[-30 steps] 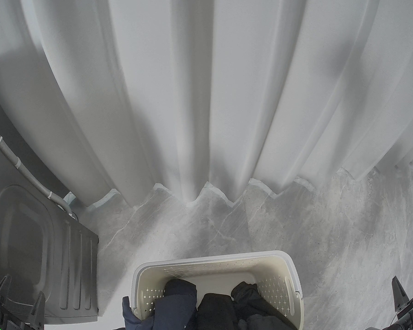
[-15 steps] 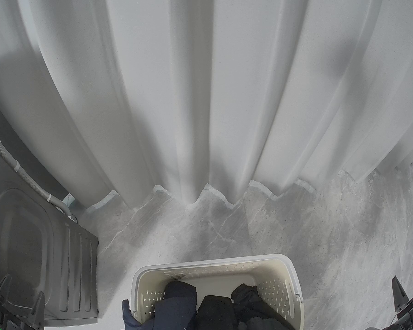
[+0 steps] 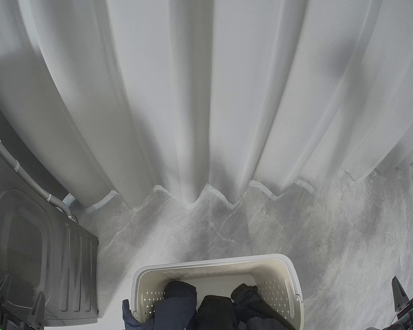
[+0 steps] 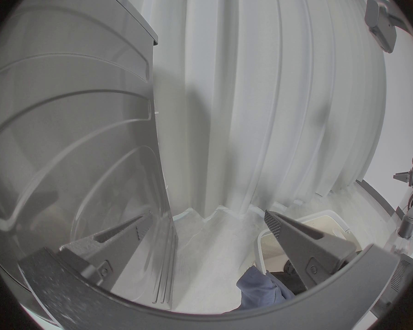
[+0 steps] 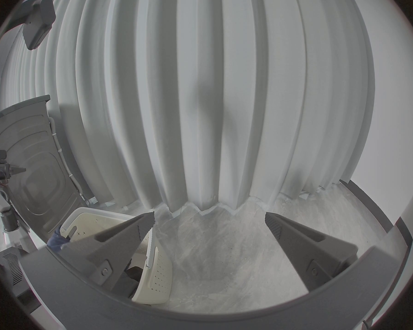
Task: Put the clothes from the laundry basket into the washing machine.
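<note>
head view: white laundry basket on the floor at 6 o'clock, cut by the frame edge. clothes are inside it, dark navy + black pieces bunched up. one blue piece hangs out over the basket rim on the 7 o'clock side. washing machine is at 8 o'clock, grey ribbed panel facing the cam, near the basket w/ a strip of floor between, not touching. grey hose runs along its far edge. white curtain spans 12 o'clock, hem touching the floor.

left hand is at 7-8 o'clock in front of the machine panel, fingers spread wide, holding nothing. right hand is at 4 o'clock over bare floor, well apart from the basket, also wide + holding nothing. both wrist views show the fingers far apart w/ floor, curtain + part of the basket between them.
</note>
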`<state>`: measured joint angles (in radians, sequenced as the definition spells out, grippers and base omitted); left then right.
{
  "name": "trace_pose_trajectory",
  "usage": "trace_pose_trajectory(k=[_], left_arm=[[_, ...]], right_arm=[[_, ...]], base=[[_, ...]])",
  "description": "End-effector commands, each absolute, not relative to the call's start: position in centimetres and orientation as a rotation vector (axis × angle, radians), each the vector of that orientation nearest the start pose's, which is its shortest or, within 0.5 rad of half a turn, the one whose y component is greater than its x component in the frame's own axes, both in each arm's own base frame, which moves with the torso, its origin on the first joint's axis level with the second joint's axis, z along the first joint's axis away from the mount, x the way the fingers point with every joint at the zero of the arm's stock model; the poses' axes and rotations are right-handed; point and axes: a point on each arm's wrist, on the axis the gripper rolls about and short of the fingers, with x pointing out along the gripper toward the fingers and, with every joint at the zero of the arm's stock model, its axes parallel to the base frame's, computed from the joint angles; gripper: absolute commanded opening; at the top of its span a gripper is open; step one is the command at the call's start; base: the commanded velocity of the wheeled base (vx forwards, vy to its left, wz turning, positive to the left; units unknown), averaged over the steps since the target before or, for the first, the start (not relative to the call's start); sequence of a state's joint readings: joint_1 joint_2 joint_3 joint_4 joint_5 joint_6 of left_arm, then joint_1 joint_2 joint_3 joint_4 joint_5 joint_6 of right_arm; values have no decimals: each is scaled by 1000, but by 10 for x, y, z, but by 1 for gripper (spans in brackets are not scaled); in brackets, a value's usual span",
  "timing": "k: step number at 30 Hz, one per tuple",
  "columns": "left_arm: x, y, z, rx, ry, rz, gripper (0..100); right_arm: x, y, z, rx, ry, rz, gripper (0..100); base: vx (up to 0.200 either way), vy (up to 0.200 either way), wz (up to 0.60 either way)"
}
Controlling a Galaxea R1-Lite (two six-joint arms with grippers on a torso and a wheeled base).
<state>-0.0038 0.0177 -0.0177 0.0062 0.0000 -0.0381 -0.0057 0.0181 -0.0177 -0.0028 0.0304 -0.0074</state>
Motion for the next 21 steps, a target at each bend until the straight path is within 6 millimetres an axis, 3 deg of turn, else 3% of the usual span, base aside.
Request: trace_pose_trajectory(k=[1, 7, 21], left_arm=[[-23, 0, 76, -38, 8, -4, 100], [-23, 0, 76, -35, 8, -4, 100], [-23, 0, 76, -35, 8, -4, 100]], right_arm=[[-22, 1, 76, -8, 6, 25, 100], [-22, 1, 76, -8, 6, 26, 100], [-22, 1, 76, -8, 4, 28, 100]], base=[[0, 0, 0], [0, 0, 0], [-200, 0, 0]])
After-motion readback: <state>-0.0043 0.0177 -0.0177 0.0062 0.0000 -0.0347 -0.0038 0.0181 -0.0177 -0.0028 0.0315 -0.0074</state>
